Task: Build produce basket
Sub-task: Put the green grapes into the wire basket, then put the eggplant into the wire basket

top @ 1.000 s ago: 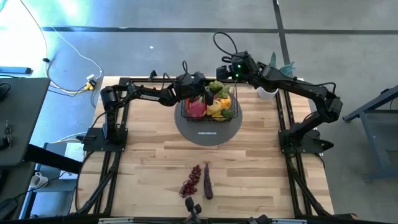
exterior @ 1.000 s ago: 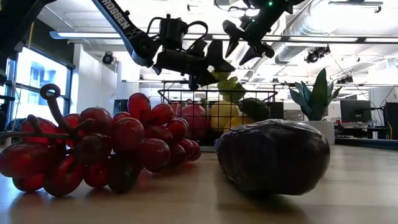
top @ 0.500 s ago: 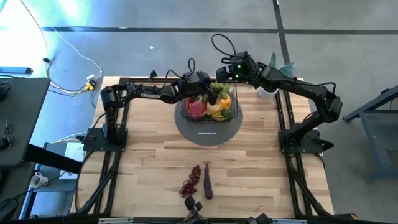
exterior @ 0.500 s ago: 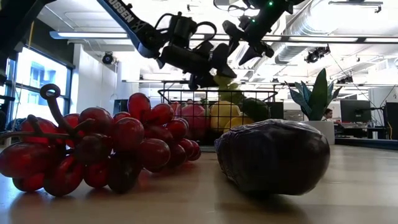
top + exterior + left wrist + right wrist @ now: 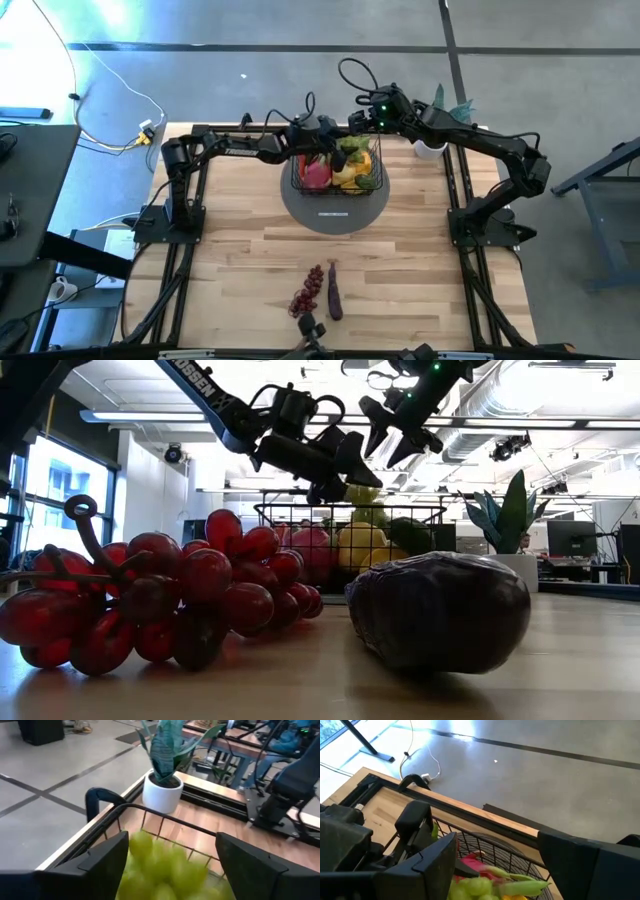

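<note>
One black wire-mesh basket (image 5: 339, 172), rectangular with open grid sides, sits on one round grey disc (image 5: 334, 206), directly beneath both grippers. The left gripper (image 5: 333, 150) hovers over the basket's rim with its two flat dark fingers spread wide, nothing between them; a bunch of round, smooth green grapes (image 5: 165, 870) lies just below them inside the basket. The right gripper (image 5: 362, 122) hangs above the far corner, its fingers also apart and empty. One pink dragon fruit (image 5: 315, 173) and yellow fruits (image 5: 346, 176) fill the basket. Well away, near the table's (image 5: 240, 250) front edge, lie one glossy red grape bunch (image 5: 308, 290) and one smooth purple eggplant (image 5: 334, 290). One potted plant (image 5: 163, 775) stands beyond the basket.
</note>
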You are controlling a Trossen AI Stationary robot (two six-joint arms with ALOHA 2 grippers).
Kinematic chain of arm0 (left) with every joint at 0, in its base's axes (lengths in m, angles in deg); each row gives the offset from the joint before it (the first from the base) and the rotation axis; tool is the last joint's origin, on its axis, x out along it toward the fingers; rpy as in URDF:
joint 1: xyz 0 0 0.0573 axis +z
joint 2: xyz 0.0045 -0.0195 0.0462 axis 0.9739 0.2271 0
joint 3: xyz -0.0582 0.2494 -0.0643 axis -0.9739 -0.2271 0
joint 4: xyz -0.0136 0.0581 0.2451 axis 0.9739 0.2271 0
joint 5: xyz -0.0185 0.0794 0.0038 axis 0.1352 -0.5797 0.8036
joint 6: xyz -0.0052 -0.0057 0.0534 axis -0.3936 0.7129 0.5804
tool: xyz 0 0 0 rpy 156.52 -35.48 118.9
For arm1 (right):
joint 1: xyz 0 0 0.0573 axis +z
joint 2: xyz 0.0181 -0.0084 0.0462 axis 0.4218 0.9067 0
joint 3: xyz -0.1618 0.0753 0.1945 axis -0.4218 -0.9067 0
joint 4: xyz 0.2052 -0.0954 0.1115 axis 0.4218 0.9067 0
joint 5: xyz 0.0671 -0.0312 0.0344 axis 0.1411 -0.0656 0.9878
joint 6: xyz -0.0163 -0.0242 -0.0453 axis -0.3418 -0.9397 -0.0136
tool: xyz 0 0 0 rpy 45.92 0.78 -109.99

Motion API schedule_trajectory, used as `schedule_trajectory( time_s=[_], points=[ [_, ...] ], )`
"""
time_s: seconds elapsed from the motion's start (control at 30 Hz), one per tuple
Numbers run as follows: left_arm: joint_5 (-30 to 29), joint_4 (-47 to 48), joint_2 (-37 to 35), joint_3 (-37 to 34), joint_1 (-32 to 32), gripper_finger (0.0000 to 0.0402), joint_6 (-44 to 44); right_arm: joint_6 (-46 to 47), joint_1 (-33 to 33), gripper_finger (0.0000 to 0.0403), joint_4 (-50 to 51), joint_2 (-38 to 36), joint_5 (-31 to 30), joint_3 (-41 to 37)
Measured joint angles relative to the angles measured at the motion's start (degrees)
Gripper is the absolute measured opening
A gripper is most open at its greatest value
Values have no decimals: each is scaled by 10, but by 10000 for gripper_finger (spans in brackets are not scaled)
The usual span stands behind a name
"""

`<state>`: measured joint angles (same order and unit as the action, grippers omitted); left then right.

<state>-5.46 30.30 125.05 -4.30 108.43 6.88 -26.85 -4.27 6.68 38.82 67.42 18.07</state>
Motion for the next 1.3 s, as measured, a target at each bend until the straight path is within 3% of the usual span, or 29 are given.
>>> schedule_trajectory(
  time_s=[0.3, 0.53, 0.77, 1.3],
  points=[
    [27, 105, 0, 57, 9, 336, -10, 0, 0, 256, 0, 0, 0, 0],
    [63, 207, -5, 107, 23, 339, -13, 0, 2, 256, 0, -2, 30, 0],
    [95, 327, -60, 114, 45, 339, 39, 3, 23, 256, 1, -7, 28, 0],
    [90, 567, -213, 114, 29, 339, 155, 203, 182, 256, 66, -13, 69, 0]
  ],
)
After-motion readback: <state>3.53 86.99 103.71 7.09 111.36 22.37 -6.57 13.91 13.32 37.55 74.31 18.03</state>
